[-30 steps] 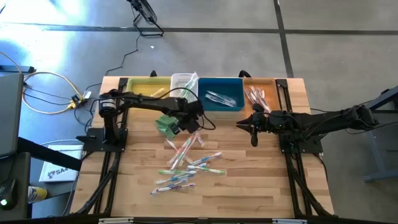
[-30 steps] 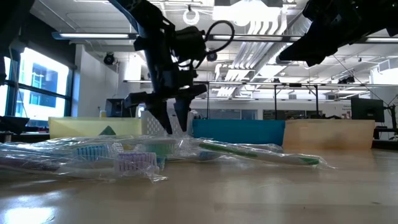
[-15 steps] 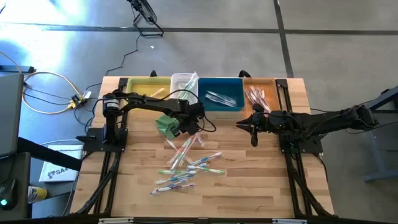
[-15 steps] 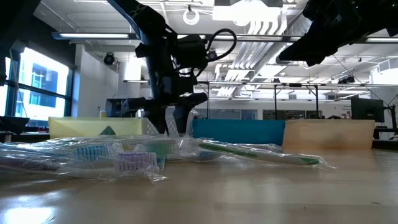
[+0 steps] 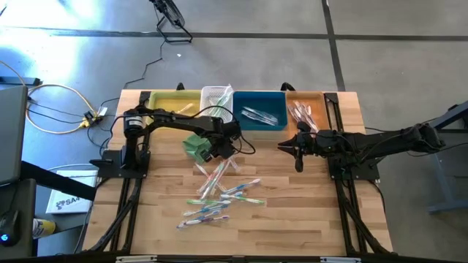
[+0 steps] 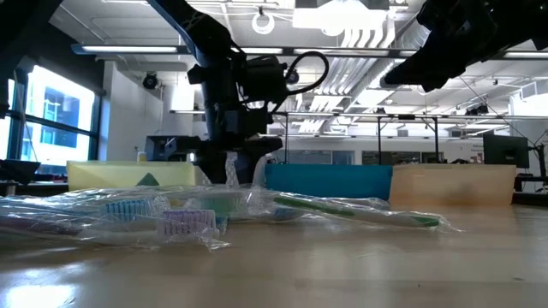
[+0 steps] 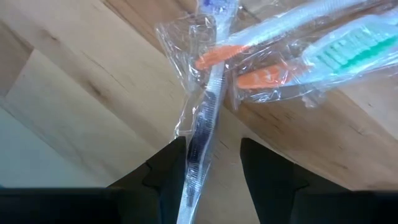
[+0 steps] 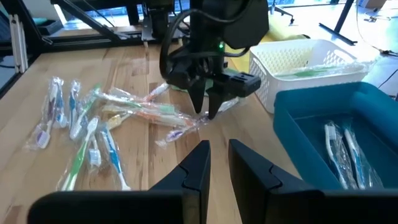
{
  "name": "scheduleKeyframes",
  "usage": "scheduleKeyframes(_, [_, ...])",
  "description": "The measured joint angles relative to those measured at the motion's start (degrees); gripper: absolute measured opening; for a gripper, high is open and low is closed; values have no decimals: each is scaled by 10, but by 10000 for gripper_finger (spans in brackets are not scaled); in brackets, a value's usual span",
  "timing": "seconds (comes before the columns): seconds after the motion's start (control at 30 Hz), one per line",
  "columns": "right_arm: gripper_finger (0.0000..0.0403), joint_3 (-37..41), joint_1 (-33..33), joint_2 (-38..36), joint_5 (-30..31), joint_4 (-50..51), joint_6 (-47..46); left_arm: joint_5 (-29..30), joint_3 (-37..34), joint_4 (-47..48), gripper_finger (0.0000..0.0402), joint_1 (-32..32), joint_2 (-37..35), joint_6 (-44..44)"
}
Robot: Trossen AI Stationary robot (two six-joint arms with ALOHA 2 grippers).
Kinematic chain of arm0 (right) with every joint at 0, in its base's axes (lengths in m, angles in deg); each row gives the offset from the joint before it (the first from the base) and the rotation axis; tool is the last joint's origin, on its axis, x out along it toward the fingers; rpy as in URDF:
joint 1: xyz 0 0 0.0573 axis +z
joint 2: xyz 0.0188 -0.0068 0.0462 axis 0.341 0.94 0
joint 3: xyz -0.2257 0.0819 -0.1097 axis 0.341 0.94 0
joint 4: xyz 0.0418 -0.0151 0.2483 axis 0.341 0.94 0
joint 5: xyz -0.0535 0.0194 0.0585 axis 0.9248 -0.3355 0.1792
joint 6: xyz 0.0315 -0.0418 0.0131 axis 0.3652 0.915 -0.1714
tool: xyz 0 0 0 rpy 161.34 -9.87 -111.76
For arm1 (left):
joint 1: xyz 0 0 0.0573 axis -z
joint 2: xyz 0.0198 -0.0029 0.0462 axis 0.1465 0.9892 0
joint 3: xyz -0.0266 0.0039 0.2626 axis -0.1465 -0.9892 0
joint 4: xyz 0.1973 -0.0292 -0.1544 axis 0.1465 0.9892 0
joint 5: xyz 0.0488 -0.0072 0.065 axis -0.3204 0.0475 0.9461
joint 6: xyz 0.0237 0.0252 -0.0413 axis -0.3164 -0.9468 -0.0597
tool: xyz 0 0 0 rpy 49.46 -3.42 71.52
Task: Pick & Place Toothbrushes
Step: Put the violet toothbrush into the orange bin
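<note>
Green cloth [image 5: 195, 145] on wooden table [image 5: 307, 212], four bins behind.
</note>
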Motion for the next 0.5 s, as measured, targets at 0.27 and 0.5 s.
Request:
scheduleKeyframes(0.27, [50, 0, 0, 0, 0, -1, 2, 1, -2, -4, 139, 0, -4, 1])
scheduleKeyframes(0.5, [50, 0, 0, 0, 0, -1, 2, 4, -3, -1, 65, 0, -4, 0])
